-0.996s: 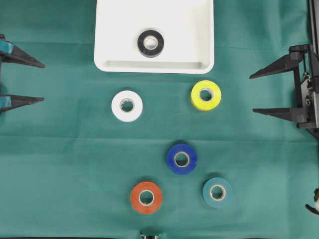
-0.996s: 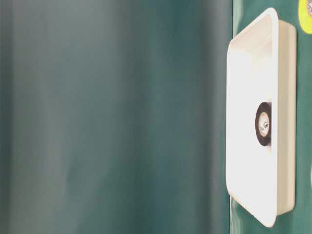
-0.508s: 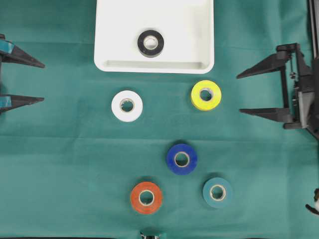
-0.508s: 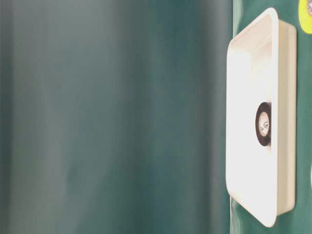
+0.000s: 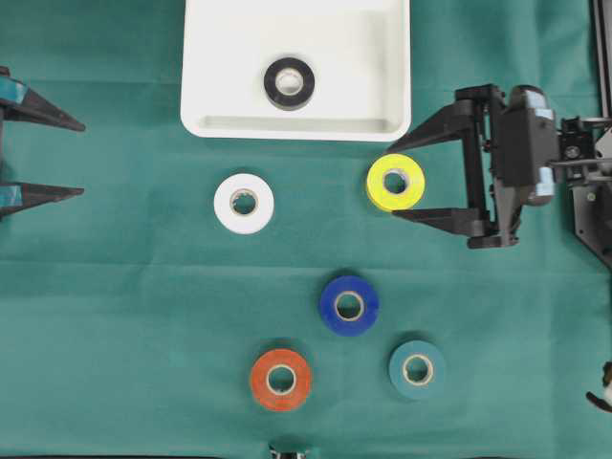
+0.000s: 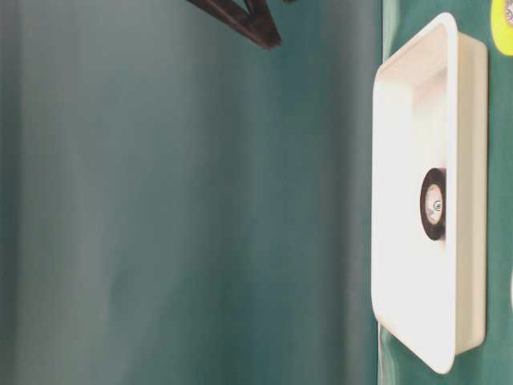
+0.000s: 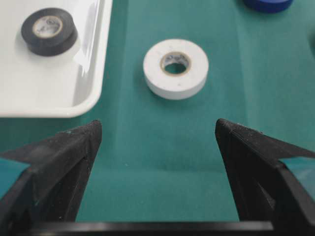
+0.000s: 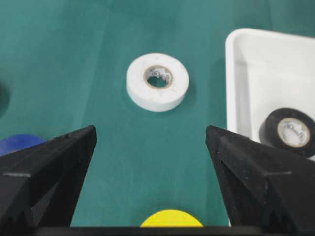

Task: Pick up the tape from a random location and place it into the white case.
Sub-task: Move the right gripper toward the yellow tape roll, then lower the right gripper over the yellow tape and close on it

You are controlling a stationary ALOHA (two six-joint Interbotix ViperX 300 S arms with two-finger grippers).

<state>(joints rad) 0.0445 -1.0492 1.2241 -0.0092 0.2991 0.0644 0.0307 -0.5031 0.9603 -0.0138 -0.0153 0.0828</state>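
On the green tabletop (image 5: 115, 316) the white case (image 5: 220, 67) holds 1 black tape (image 5: 289, 82), both hands, right hand (image 5: 396, 183) and left hand (image 5: 78, 159), are spread wide, the right straddling the yellow tape (image 5: 395, 182) without touching.

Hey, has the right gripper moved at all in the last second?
Yes. In the overhead view the right gripper has come in leftward from the right edge, and its open fingers now flank the yellow tape roll, which stayed put.

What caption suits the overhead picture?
Open right pincer straddles the yellow tape; black tape already lies in the white case.
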